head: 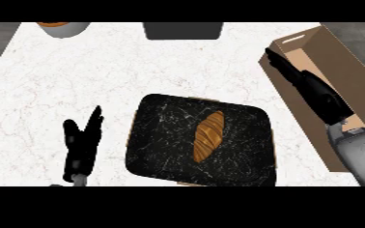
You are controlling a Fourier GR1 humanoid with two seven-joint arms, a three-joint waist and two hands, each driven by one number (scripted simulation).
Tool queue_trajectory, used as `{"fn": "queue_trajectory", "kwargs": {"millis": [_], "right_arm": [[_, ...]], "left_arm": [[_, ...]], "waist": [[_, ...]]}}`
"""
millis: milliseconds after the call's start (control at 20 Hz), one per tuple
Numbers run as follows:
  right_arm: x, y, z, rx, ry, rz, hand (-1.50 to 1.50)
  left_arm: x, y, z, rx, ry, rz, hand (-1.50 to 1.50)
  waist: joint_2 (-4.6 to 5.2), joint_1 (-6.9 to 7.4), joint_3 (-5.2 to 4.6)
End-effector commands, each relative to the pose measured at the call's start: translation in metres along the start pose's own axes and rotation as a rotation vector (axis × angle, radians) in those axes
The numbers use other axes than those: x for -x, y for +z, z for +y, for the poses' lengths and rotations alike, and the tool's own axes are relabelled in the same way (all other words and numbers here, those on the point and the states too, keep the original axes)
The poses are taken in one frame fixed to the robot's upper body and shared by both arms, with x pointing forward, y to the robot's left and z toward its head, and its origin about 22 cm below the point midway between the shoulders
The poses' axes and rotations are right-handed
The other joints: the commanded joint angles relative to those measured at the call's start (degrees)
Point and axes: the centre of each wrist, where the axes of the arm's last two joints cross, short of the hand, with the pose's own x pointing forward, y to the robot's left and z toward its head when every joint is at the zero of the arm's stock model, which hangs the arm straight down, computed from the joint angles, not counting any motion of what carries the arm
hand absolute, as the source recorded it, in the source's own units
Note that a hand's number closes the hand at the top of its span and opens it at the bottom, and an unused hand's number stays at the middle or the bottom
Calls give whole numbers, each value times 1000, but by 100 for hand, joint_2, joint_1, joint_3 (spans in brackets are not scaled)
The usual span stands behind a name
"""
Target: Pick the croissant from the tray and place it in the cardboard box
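The long brown croissant [208,136] lies on the black marble tray [160,140]. The right robot hand [314,91], fingers straight, hovers over the brown cardboard box [335,53] beside the tray.

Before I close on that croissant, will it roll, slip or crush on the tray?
The croissant lies flat and elongated on the dark tray, so it probably won't roll. It looks like light, flaky pastry, likely to crush under curled fingers. The tray's surface looks smooth, so a sideways nudge may slide it rather than lift it.
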Motion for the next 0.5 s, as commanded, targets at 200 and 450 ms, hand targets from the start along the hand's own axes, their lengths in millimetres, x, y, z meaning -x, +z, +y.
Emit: {"fn": "queue_trajectory", "kwargs": {"millis": [200, 450], "right_arm": [[-48, 15, -44, 581, -23, -124, -150], [-29, 51, -23, 750, 123, 100, -150]], "left_arm": [[-80, -8, 22, 97, -241, -459, 0], [-106, -3, 37, 209, -328, -594, 0]], "waist": [[-486, -586, 195], [-357, -539, 176]]}}
